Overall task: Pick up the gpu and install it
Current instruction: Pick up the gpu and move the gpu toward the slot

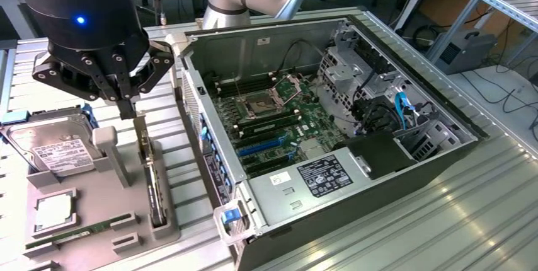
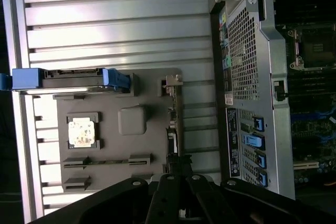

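The end effector (image 1: 128, 112) (image 2: 176, 176) has its fingers pinched together just above the top edge of the gpu (image 1: 152, 173) (image 2: 174, 124), which stands on edge in a slot of the grey tray (image 1: 101, 217) on the tabletop (image 1: 420, 220), between the hard drive (image 1: 50, 148) and the open computer case (image 1: 278, 31).

A ribbed aluminium table (image 1: 437, 220) with a brushed sheen is shown, and a matt grey plastic holder (image 1: 113, 151) is laid on it. The gpu (image 1: 151, 176) is seen as a dark matt board, the computer case (image 1: 252, 50) as dull bare sheet metal, and the gripper (image 1: 128, 112) as glossy black.
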### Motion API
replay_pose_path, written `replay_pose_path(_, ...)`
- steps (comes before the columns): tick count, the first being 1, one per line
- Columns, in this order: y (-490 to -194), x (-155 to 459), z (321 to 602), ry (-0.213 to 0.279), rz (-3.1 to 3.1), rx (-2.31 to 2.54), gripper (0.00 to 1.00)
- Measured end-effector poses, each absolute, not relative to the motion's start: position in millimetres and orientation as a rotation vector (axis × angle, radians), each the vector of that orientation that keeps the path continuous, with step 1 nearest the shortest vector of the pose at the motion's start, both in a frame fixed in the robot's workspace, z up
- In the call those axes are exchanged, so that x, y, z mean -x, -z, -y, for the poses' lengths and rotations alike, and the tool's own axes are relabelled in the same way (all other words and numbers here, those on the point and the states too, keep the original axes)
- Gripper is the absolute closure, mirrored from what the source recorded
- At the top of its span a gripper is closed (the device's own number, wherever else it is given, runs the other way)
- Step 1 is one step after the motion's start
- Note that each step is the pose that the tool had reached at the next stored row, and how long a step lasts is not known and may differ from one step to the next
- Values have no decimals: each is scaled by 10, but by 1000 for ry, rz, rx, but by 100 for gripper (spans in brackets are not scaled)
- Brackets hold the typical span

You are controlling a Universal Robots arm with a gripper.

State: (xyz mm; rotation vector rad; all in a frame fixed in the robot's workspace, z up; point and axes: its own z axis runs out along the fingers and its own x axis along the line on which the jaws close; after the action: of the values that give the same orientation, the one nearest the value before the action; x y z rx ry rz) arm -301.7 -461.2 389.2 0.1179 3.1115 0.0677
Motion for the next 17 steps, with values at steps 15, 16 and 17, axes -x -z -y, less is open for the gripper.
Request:
replay_pose_path(15, -3892, 3017, 4612, -68, -3112, -118, 76)
replay_pose_path(16, -3892, 3017, 4612, -68, -3112, -118, 76)
replay_pose_path(17, -3892, 3017, 4612, -68, -3112, -118, 76)
